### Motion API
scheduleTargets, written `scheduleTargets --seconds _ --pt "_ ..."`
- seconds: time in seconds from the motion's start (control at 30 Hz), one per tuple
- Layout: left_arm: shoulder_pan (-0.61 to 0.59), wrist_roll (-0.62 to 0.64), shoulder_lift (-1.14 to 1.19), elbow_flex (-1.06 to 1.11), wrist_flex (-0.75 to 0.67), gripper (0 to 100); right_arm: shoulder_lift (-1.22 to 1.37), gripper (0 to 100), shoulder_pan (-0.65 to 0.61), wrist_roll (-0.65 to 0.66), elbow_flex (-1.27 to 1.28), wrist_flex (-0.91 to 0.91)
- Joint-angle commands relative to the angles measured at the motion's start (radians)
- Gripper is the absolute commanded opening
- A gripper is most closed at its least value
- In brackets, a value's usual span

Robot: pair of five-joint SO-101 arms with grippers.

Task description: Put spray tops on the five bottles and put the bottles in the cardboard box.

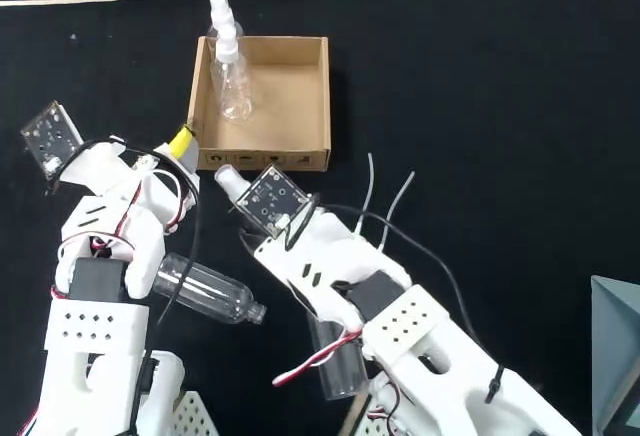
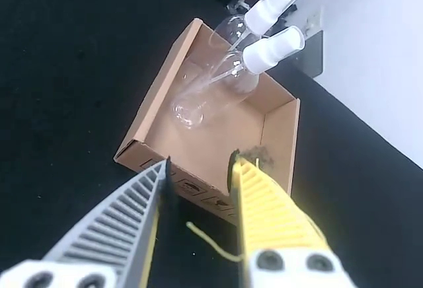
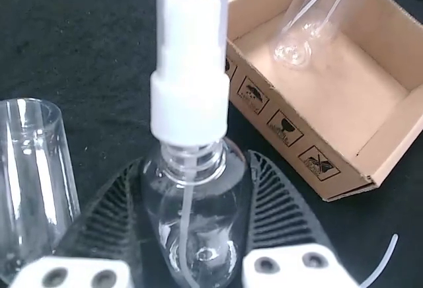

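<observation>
The cardboard box [image 1: 300,121] sits at the table's far middle. Two clear bottles with white spray tops [image 1: 230,61] stand in its far-left corner, and the left wrist view shows them too [image 2: 225,80]. My right gripper [image 1: 238,188] is shut on a third bottle with a spray top [image 3: 190,103], held just in front of the box's front wall [image 3: 291,129]. My left gripper [image 2: 198,172] hangs open and empty by the box's front-left corner [image 1: 185,146]. An uncapped bottle [image 1: 205,291] lies on the table between the arms. Another clear bottle [image 1: 335,366] lies partly under the right arm.
Two thin white spray-top tubes [image 1: 385,201] lie on the black table right of the right gripper. A grey-teal object [image 1: 615,346] stands at the right edge. A clear bottle [image 3: 33,169] lies close beside the right gripper.
</observation>
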Motion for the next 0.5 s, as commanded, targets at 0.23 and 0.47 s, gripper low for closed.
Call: scheduleTargets --seconds 0.23,0.47 --pt "0.002 -0.012 -0.017 -0.012 -0.021 14 -0.266 1.1 0.025 0.000 -0.096 0.140" --pt "0.064 -0.020 -0.009 -0.010 -0.021 14 -0.289 1.1 0.023 -0.003 -0.067 0.138"
